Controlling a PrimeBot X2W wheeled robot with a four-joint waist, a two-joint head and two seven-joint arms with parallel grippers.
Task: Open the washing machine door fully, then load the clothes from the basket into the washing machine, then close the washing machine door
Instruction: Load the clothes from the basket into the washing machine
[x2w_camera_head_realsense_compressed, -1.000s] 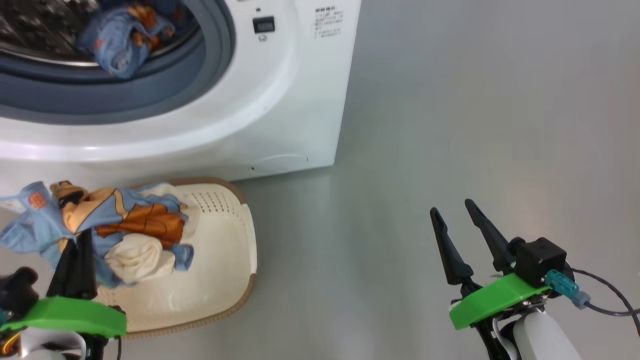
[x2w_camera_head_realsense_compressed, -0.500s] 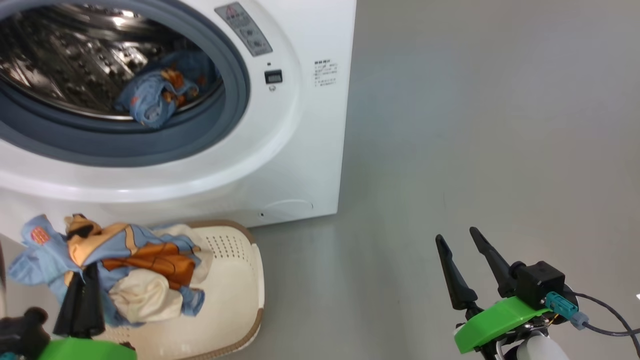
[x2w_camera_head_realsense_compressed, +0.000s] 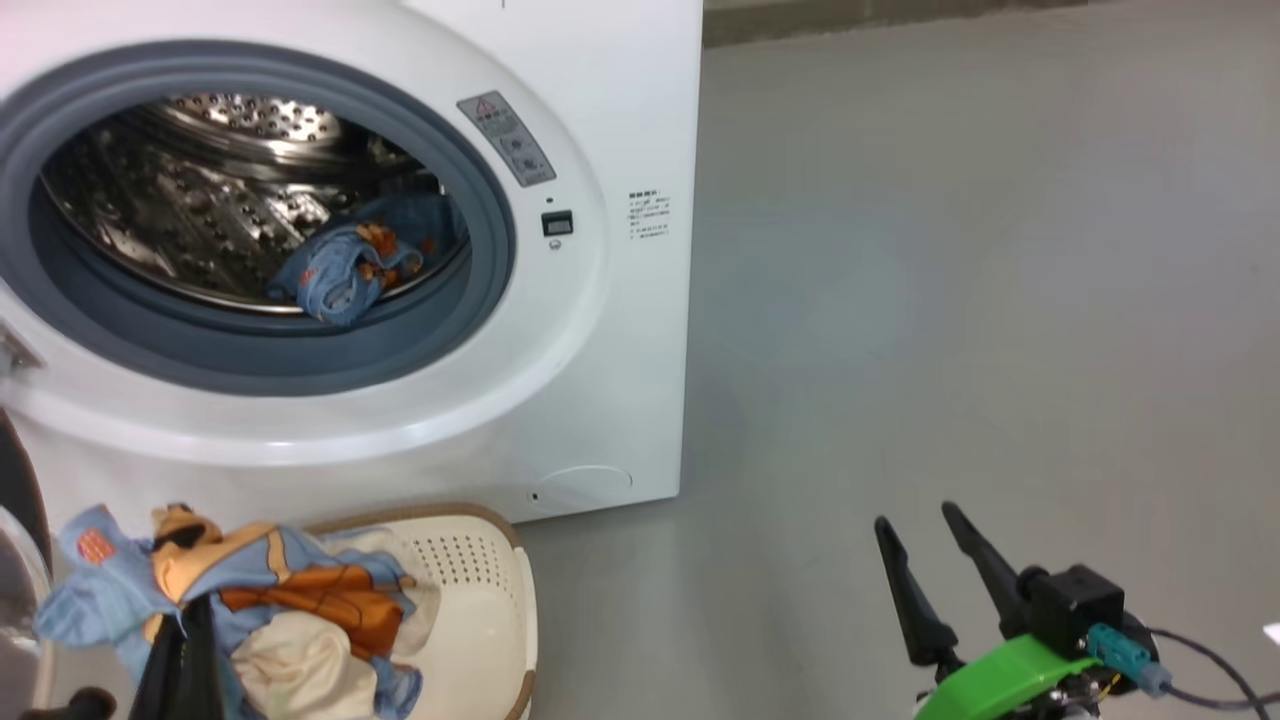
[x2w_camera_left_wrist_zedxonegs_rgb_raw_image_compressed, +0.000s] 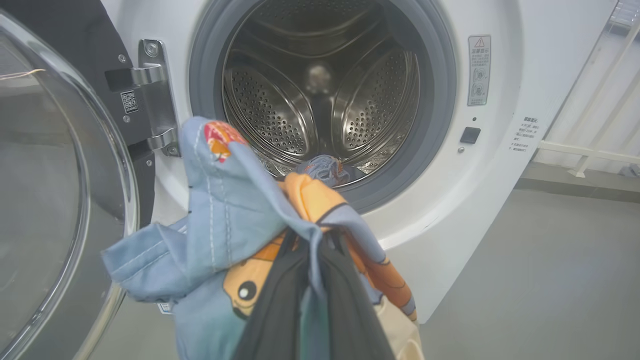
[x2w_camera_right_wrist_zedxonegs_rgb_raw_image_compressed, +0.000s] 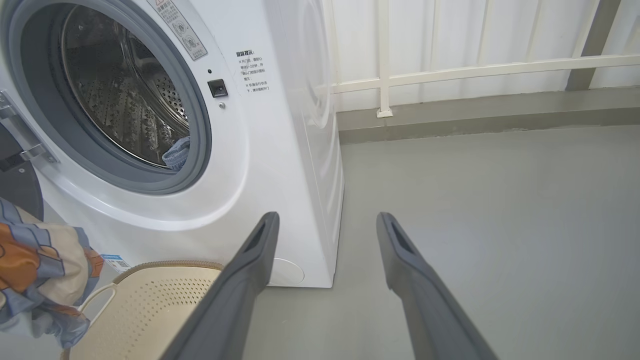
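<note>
One clothes bundle (x2w_camera_left_wrist_zedxonegs_rgb_raw_image_compressed: 225, 210) pinched by left gripper (x2w_camera_left_wrist_zedxonegs_rgb_raw_image_compressed: 312, 236), lower centre; right gripper (x2w_camera_right_wrist_zedxonegs_rgb_raw_image_compressed: 325, 220) spread, empty. Loose folds easily snagged on rubber ring (x2w_camera_left_wrist_zedxonegs_rgb_raw_image_compressed: 442, 90).

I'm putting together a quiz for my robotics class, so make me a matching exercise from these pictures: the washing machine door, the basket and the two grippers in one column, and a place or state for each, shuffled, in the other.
Column one:
1. washing machine door
2. basket
3. left gripper
4. right gripper

Column two:
A. open and holding nothing
B. shut on the clothes
C. swung open on its hinge
D. on the floor in front of the washing machine

Pairs: 1-C, 2-D, 3-B, 4-A.
</note>
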